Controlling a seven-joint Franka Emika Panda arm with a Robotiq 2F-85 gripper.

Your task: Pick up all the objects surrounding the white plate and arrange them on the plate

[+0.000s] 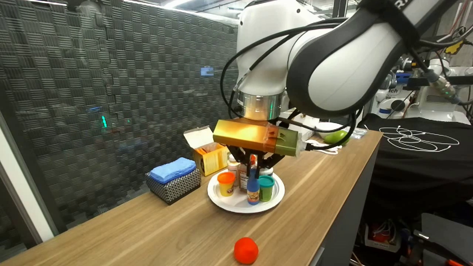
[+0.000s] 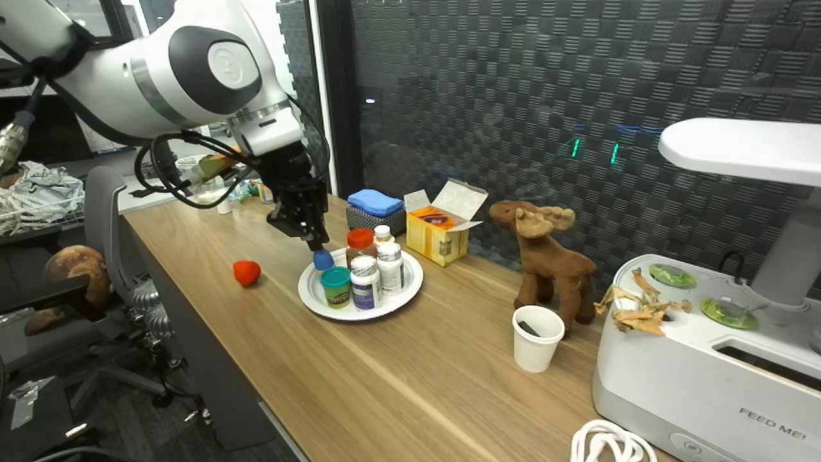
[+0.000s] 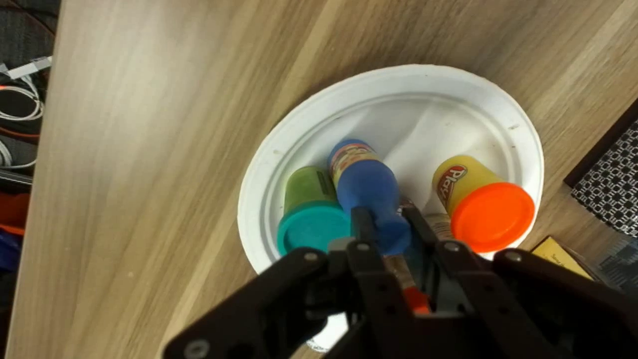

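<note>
Dark textured wall; wood-topped counter

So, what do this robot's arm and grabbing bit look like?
The arm has smooth, rounded white shells with dark grey trim and a shiny silver collar; a round cap bears a faint emblem. Black cables run outside it. There is also a box-like casing, golden orange and olive green. The gripper is black, with jointed links and two slim fingers.
</note>
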